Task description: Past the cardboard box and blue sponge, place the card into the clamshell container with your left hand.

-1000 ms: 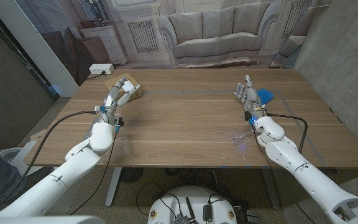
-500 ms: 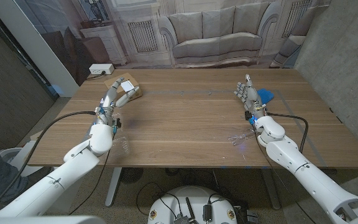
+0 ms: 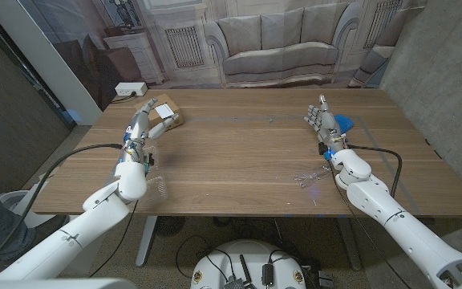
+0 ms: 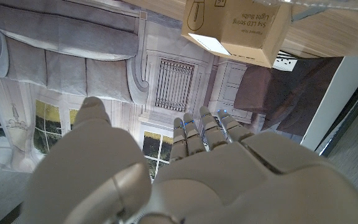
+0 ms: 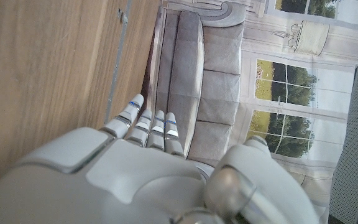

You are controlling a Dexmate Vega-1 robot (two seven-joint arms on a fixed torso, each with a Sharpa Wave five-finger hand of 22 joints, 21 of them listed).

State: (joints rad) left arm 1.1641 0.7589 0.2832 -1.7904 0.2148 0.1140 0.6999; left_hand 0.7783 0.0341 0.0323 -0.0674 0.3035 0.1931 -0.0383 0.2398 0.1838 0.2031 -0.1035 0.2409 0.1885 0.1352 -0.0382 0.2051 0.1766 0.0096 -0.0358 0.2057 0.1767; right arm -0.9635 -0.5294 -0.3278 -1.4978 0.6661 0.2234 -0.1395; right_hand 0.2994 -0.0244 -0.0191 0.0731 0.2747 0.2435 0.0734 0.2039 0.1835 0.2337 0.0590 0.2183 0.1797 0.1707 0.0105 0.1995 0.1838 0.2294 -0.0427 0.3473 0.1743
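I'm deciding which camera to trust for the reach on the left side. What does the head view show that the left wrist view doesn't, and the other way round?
Head view alone: the whole wooden table, the right hand standing beside the blue sponge, a clear crinkled plastic item near the right forearm, and the left hand's place just short of the box. Left wrist view alone: the printed bulb drawing and lettering on the box's side. Both: the small brown cardboard box with its white label, and the left hand, fingers extended, holding nothing.
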